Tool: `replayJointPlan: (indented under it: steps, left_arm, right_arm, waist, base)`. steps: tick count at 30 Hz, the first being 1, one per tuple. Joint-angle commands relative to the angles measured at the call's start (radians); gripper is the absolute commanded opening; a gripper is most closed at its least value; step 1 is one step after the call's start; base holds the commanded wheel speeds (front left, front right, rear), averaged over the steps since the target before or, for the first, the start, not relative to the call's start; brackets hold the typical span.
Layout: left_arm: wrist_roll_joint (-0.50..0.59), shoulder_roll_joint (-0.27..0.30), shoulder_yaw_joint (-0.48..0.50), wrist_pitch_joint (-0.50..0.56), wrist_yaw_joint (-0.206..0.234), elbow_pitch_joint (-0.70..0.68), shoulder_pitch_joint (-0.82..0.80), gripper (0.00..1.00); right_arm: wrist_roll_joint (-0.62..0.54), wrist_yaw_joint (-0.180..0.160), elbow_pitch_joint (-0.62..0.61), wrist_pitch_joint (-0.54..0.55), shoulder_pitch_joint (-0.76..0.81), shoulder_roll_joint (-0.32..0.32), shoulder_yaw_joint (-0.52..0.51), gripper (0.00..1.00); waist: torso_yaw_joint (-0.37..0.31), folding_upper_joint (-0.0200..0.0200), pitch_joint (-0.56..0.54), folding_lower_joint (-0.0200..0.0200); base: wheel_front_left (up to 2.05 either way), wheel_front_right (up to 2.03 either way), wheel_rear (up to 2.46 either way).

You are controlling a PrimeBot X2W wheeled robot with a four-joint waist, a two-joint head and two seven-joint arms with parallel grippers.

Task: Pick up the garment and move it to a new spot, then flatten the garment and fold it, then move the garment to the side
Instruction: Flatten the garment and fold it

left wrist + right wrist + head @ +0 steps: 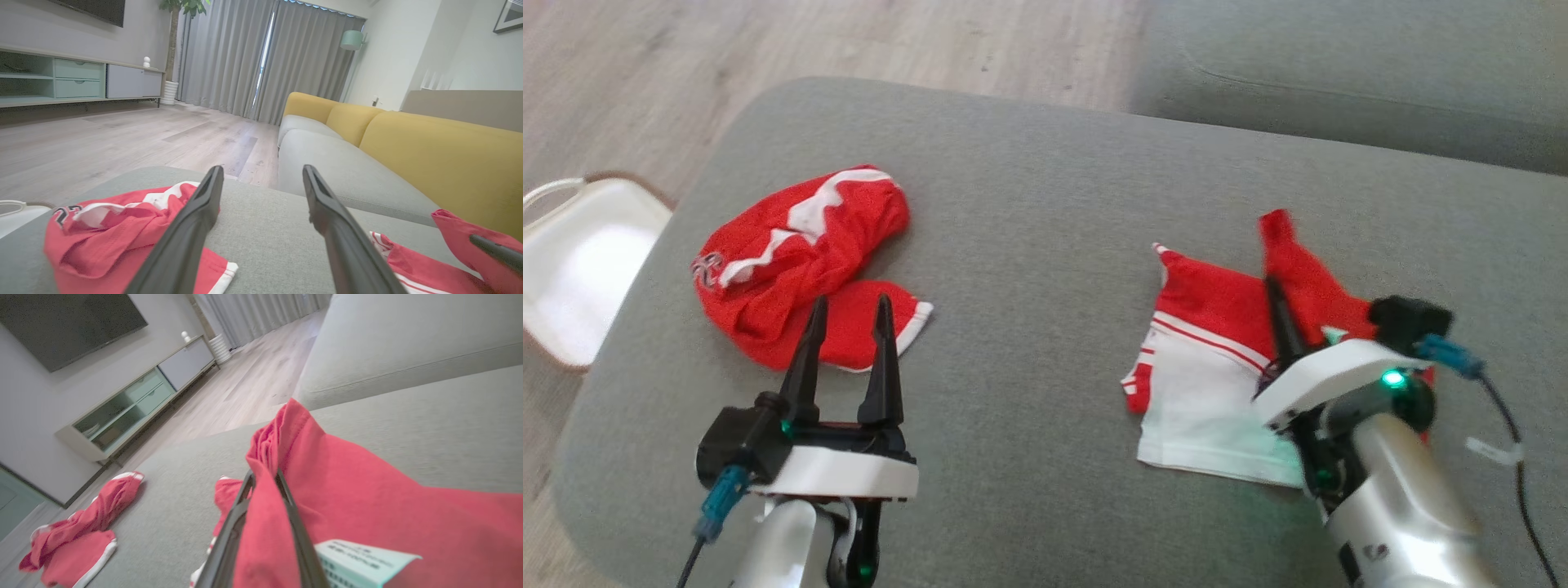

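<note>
- The right gripper (264, 475) has its fingers pinched narrowly on a raised fold of the garment (347, 490). Red cloth bunches up between them, and a pale printed label (359, 559) lies just beside the fingers.
- The left gripper (851, 302) holds nothing. Its fingers are spread wide above the grey cushion (1029, 245), with their tips over the near edge of a second red garment (792, 261).
- The garment (1217, 384) lies on the right part of the cushion, partly flattened. Its near half is white with thin red stripes and red trim at the left edge. Its far half is red, and one strip of it is pulled up into a peak.
- The second red garment is crumpled in a heap on the cushion's left part, with white bands and a white hem, well apart from the first.
- Beyond the cushion's left edge a white container (580, 261) sits on the wooden floor (768, 41).
- In the left wrist view, a sofa with a yellow back (429, 151) stands behind the cushion.
</note>
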Motion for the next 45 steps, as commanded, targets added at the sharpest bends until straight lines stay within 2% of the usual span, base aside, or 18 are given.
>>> replayJointPlan:
  steps: [1, 7, 14, 15, 16, 21, 26, 30, 31, 35, 39, 45]
  left_arm:
    - [-0.004, 0.002, 0.042, -0.005, -0.005, -0.032, -0.028, 1.00]
    - [0.005, 0.002, 0.043, -0.005, -0.012, -0.019, -0.032, 1.00]
    - [0.026, 0.002, 0.051, -0.005, -0.021, 0.011, -0.038, 1.00]
    - [0.026, 0.002, 0.053, -0.005, -0.022, 0.014, -0.039, 1.00]
    - [0.026, 0.002, 0.056, -0.005, -0.022, 0.018, -0.040, 1.00]
    - [0.025, 0.002, 0.059, -0.005, -0.026, 0.037, -0.043, 1.00]
    - [0.023, 0.002, 0.062, -0.005, -0.025, 0.024, -0.047, 1.00]
    - [0.023, 0.002, 0.066, -0.005, -0.023, -0.001, -0.053, 1.00]
    - [0.023, 0.002, 0.066, -0.005, -0.023, -0.001, -0.053, 1.00]
    - [0.027, 0.002, 0.067, -0.005, -0.019, -0.022, -0.061, 1.00]
    - [0.021, 0.002, 0.068, -0.005, -0.011, -0.032, -0.057, 1.00]
    - [0.011, 0.002, 0.063, -0.005, 0.003, -0.045, -0.046, 1.00]
  right_arm:
    - [0.007, 0.007, -0.025, -0.016, -0.025, 0.005, 0.049, 0.00]
    - [0.055, 0.007, 0.054, -0.048, -0.045, 0.005, 0.140, 0.00]
    - [0.141, 0.007, 0.119, -0.069, -0.066, 0.005, 0.255, 0.00]
    - [0.156, 0.007, 0.128, -0.061, -0.067, 0.005, 0.274, 0.67]
    - [0.188, 0.007, 0.125, -0.043, -0.066, 0.005, 0.302, 1.00]
    - [0.259, 0.007, 0.094, -0.053, -0.082, 0.005, 0.411, 1.00]
    - [0.253, 0.007, 0.123, -0.105, -0.130, 0.005, 0.399, 1.00]
    - [0.104, 0.007, 0.200, -0.148, -0.198, 0.005, 0.294, 1.00]
    - [0.104, 0.007, 0.200, -0.148, -0.198, 0.005, 0.294, 1.00]
    - [-0.060, 0.007, 0.191, -0.159, -0.221, -0.036, 0.165, 1.00]
    - [-0.234, 0.007, 0.101, -0.161, -0.163, -0.075, 0.013, 1.00]
    - [-0.381, 0.007, -0.082, -0.161, -0.022, -0.045, -0.144, 1.00]
  waist:
    - [0.028, 0.0000, 0.002, 0.0001]
    - [0.067, 0.0000, 0.016, 0.0001]
    - [0.078, 0.0000, 0.017, 0.0001]
    - [0.078, 0.0000, 0.015, 0.0001]
    - [0.076, 0.0000, 0.014, 0.0001]
    - [0.056, 0.0000, 0.010, 0.0001]
    - [0.014, 0.0000, 0.009, 0.0001]
    - [-0.038, 0.0000, 0.019, 0.0001]
    - [-0.038, 0.0000, 0.019, 0.0001]
    - [-0.090, 0.0000, 0.032, 0.0001]
    - [-0.138, 0.0000, 0.028, 0.0001]
    - [-0.197, 0.0000, 0.030, 0.0001]
  base:
    - [0.00, 0.00, 0.00]
    - [0.00, 0.00, 0.00]
    - [0.00, 0.00, 0.00]
    - [0.00, 0.00, 0.00]
    - [0.00, 0.00, 0.00]
    - [0.00, 0.00, 0.00]
    - [0.00, 0.00, 0.00]
    - [0.00, 0.00, 0.00]
    - [0.00, 0.00, 0.00]
    - [0.00, 0.00, 0.00]
    - [0.00, 0.00, 0.00]
    - [0.00, 0.00, 0.00]
